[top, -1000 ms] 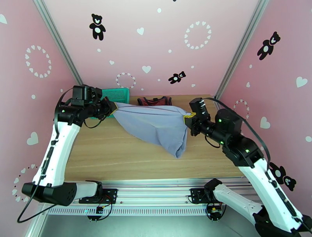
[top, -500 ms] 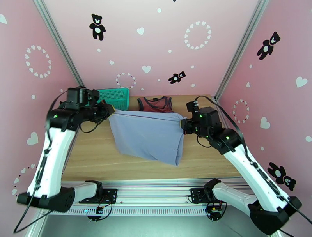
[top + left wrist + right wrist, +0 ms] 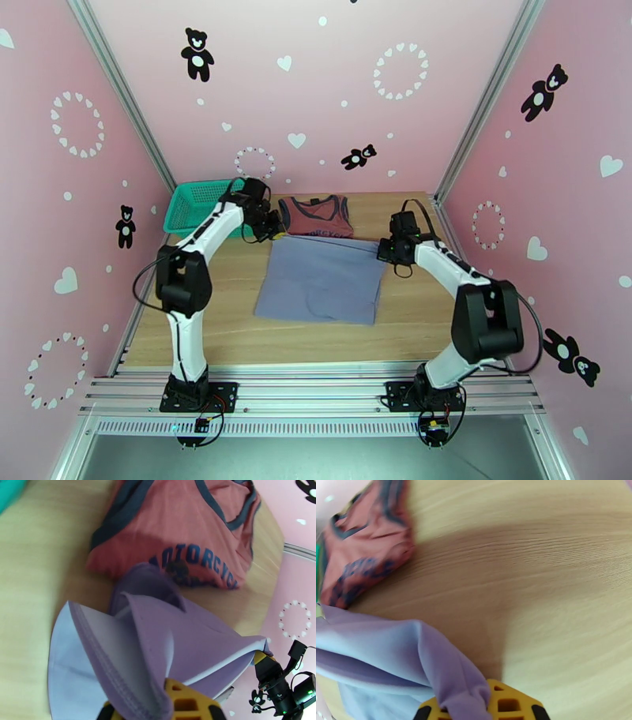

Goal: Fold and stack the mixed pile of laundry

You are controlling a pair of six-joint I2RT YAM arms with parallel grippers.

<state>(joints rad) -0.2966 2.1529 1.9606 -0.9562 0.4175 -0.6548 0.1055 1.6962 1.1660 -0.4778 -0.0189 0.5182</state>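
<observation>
The left pincer [image 3: 274,230] is closed on the far left corner of the grey-lavender shirt [image 3: 322,276]. In its wrist view the stitched hem runs down between the yellow fingers [image 3: 185,703] and is pinched there, with the cloth rising in a loose fold just beyond them. The right pincer [image 3: 383,251] sits at the shirt's far right corner. In its own view that corner is bunched between its yellow fingers [image 3: 509,705] and touches them, but I cannot tell whether they clamp it or stand slack around it.

Between the two pincers the shirt's far edge runs almost straight. The rest of the shirt lies spread on the wooden table [image 3: 419,316] as a rough rectangle reaching toward the arm bases.

The rust-red tank top [image 3: 318,216], with navy trim and dark lettering, lies just beyond the shirt's far edge. In the left wrist view the shirt's raised fold reaches only the left end of that lettering. A teal basket [image 3: 188,207] stands beyond the shirt's far left corner, apart from it.
</observation>
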